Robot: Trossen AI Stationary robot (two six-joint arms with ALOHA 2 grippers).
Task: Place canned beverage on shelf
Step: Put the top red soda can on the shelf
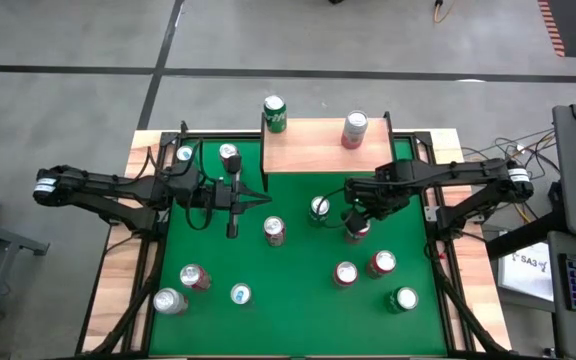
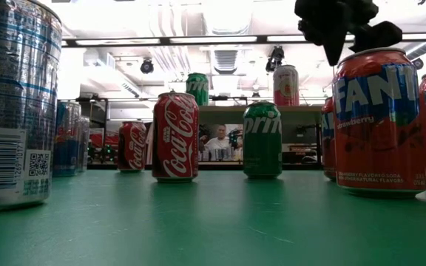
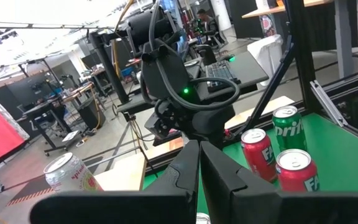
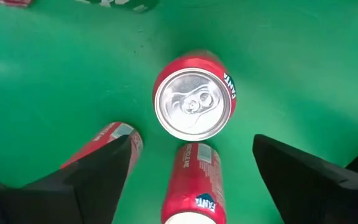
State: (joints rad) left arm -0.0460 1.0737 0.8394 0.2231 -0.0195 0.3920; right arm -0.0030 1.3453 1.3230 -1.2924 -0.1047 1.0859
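Note:
The shelf, a light wooden board on black legs, stands at the table's far edge. A green Sprite can and a pink can stand on it. My right gripper hangs open, pointing down, over an upright red Fanta can that stands on its base on the green felt. Its fingers stand on either side above the can's top without touching it. In the low view the gripper is just above that can. My left gripper is shut and empty left of centre; it also shows in the left wrist view.
Several more cans stand on the felt. A Sprite can is close beside the right gripper and a Coca-Cola can is mid-table. Two red cans and a green one stand nearer, and others stand at the near left.

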